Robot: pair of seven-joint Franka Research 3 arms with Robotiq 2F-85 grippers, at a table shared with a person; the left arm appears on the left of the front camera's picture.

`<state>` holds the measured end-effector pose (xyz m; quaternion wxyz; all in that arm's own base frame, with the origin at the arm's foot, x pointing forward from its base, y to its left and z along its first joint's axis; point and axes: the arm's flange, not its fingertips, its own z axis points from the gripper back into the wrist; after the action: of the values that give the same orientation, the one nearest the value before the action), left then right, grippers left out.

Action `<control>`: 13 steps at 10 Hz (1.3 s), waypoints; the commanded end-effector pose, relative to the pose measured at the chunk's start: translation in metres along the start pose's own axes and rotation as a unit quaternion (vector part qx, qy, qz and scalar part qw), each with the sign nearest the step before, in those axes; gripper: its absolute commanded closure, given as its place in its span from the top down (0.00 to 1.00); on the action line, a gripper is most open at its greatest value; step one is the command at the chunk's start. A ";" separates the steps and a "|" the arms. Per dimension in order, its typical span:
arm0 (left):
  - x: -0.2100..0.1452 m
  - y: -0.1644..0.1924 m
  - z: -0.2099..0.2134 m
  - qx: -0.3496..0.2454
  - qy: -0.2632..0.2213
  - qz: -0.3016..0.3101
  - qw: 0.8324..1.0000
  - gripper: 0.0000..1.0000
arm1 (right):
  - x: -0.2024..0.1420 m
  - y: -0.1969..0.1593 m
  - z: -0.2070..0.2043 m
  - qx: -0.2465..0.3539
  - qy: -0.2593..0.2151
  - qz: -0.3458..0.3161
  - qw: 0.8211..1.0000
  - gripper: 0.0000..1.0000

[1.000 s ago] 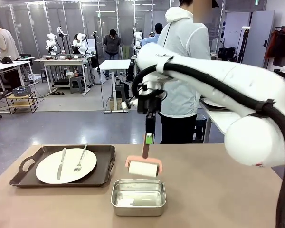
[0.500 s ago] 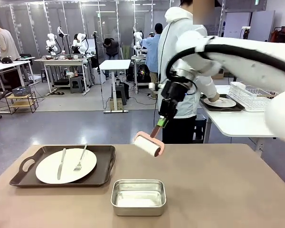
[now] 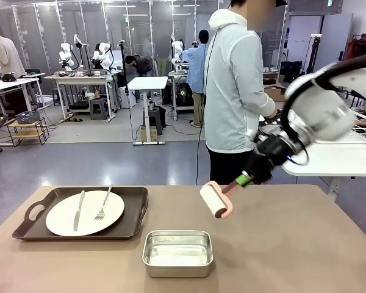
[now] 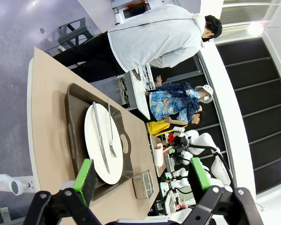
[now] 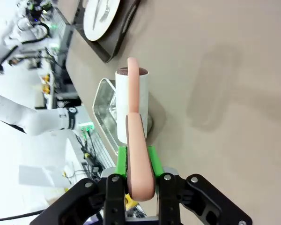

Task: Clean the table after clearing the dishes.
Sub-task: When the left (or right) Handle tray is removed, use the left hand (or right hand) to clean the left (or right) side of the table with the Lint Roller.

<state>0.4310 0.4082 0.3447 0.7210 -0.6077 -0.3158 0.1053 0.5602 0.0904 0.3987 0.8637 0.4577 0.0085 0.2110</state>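
On the brown table (image 3: 280, 244), at the left, a dark tray (image 3: 134, 207) carries one of the dishes, a white plate (image 3: 85, 213) with a knife (image 3: 78, 210) and fork (image 3: 102, 204). My right gripper (image 3: 247, 179) is shut on the pink handle of a lint roller (image 3: 213, 200), and its white roll hangs tilted just above the table's middle. In the right wrist view the roller (image 5: 131, 103) points away from the gripper (image 5: 136, 161) over the table (image 5: 225, 93). My left gripper (image 4: 141, 176) stands open and empty, off to the left of the plate (image 4: 103, 143) and tray (image 4: 75, 122).
A small steel pan (image 3: 177, 252) sits near the front edge, just left of the roller. A person in a pale jacket (image 3: 235, 91) stands behind the far edge, turned toward a white side table (image 3: 329, 162) at the right. The table's right half is bare.
My right arm has swung from the middle to the right, carrying the roller from above the pan to a tilted pose right of it. The plate, tray and pan stayed put.
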 end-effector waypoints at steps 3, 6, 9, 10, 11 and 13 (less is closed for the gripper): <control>-0.002 -0.003 0.003 -0.002 0.006 0.000 1.000 1.00 | -0.027 -0.011 0.002 0.018 -0.022 -0.014 1.000 0.02; -0.002 -0.003 0.003 -0.002 0.006 0.000 1.000 1.00 | -0.027 -0.011 0.002 0.018 -0.022 -0.014 1.000 0.02; -0.002 -0.003 0.003 -0.002 0.006 0.000 1.000 1.00 | -0.022 -0.003 -0.001 -0.001 -0.069 -0.053 0.996 0.22; -0.002 -0.003 0.003 -0.002 0.006 0.000 1.000 1.00 | -0.019 -0.006 -0.005 -0.044 -0.126 -0.099 0.986 0.22; -0.002 -0.003 0.003 -0.002 0.006 0.000 1.000 1.00 | -0.016 -0.011 -0.011 -0.042 -0.130 -0.119 0.983 0.22; -0.002 -0.003 0.003 -0.002 0.006 0.000 1.000 1.00 | -0.008 -0.019 -0.022 -0.058 -0.142 -0.151 0.977 0.22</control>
<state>0.4311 0.4082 0.3446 0.7210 -0.6078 -0.3157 0.1052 0.5579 0.0801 0.3727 0.9011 0.4276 -0.0612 0.0372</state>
